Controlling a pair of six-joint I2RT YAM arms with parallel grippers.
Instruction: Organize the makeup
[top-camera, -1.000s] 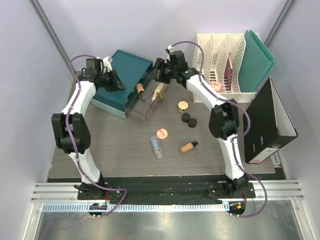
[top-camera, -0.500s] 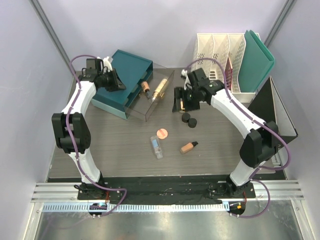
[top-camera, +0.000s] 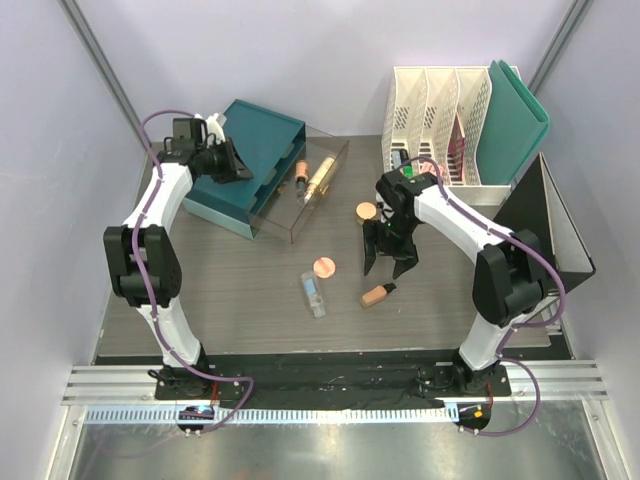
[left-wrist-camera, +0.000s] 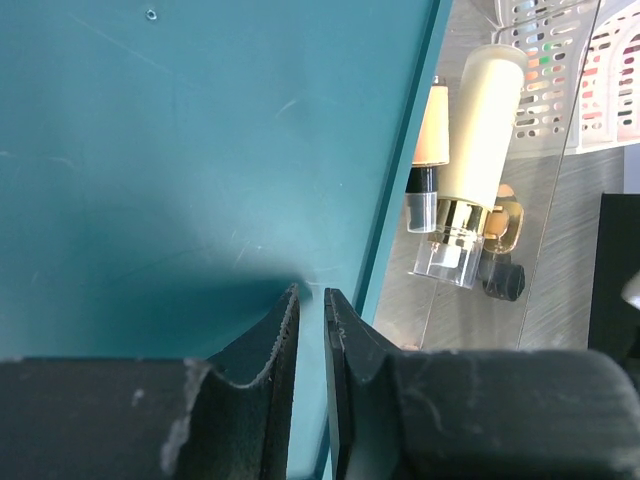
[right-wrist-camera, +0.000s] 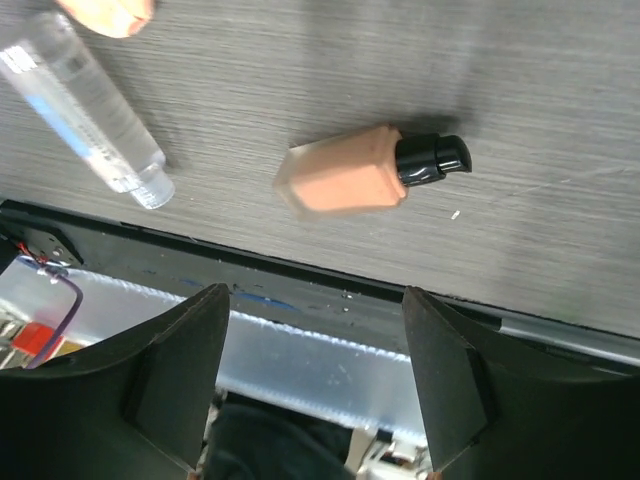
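From the top view I take the clear box (top-camera: 300, 195) as my marker. It sits against the right side of the teal tray (top-camera: 245, 150). Inside it lie two pieces of the makeup side by side, a tan bottle (top-camera: 300, 173) and a cream bottle (top-camera: 321, 175). The left pincer (top-camera: 226, 160) rests on the teal tray, left of the box. The right pincer (top-camera: 389, 268) hangs over the table (top-camera: 200, 300) to the box's near right, with its jaws spread wide and nothing in them. Just to the near side of that pincer lies the peach bottle (top-camera: 377, 294). A tan jar (top-camera: 366, 211) stands right of the box. The pink compact (top-camera: 323, 267) and the clear tube (top-camera: 314, 294) lie on the box's near side, well apart from it. The white file holders (top-camera: 440, 110) stand further right of the box, at the back.

In the left wrist view, the left pincer (left-wrist-camera: 310, 300) is squeezed down to a thin slit, and the tray's edge passes to the right of the fingertips. The cream bottle (left-wrist-camera: 480, 120) and tan bottle (left-wrist-camera: 432, 130) show in the box beyond.

In the right wrist view, the right pincer (right-wrist-camera: 315, 300) is wide open and empty. The peach bottle (right-wrist-camera: 345, 180) lies on its side beyond the fingertips and is untouched, with its black cap pointing right. The clear tube (right-wrist-camera: 90, 110) lies to the left.
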